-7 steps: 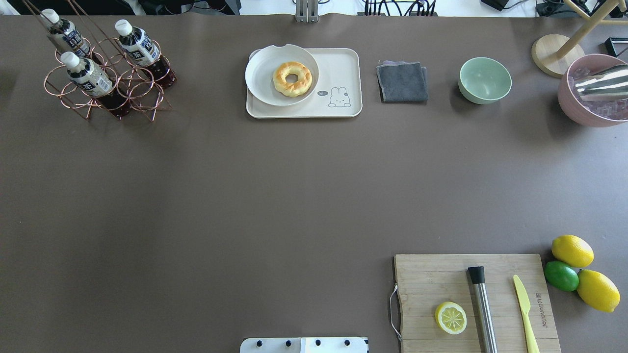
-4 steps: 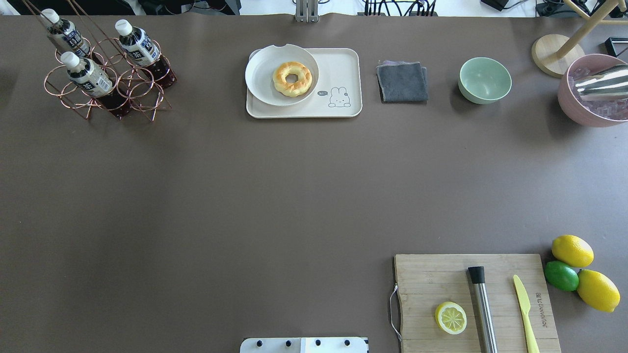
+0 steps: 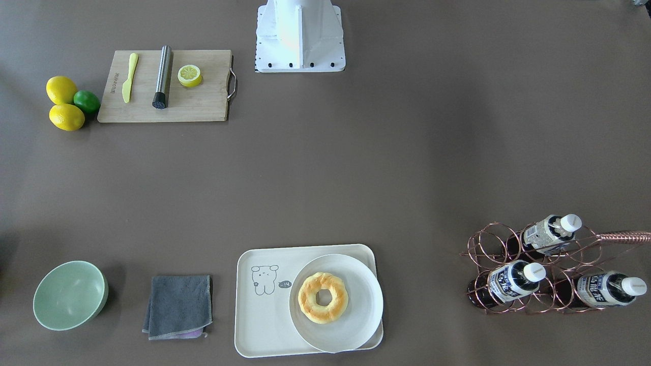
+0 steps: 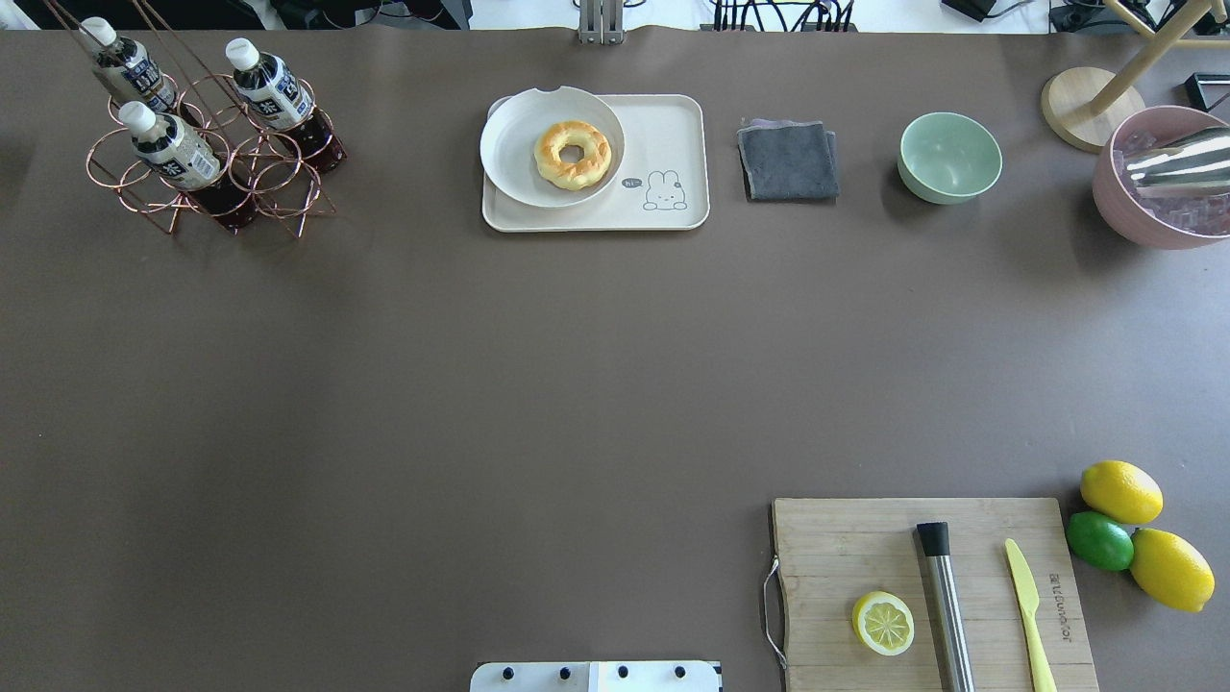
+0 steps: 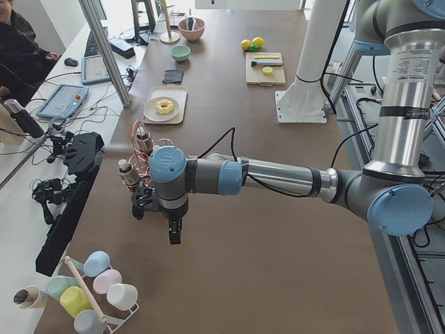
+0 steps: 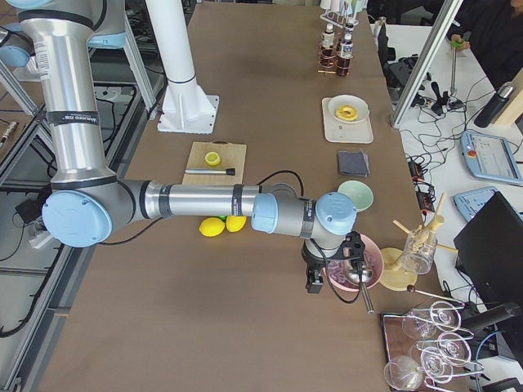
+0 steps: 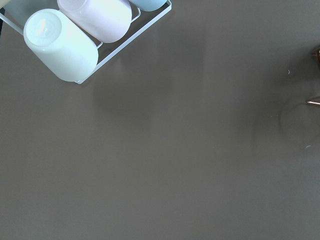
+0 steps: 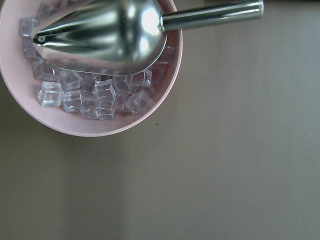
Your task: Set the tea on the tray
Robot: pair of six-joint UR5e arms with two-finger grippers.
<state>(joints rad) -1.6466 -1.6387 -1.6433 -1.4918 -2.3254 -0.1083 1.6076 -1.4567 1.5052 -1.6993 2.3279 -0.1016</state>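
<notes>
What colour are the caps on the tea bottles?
White; the caps show best in the front-facing view.

Wide brown table [image 4: 538, 384], cluttered white side desk [image 5: 14, 236]

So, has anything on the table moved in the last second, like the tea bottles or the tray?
Nothing visibly changed in the overhead view. The three tea bottles stand where they were, the tray carries the plate and doughnut as before, and no gripper has come into that view.
</notes>
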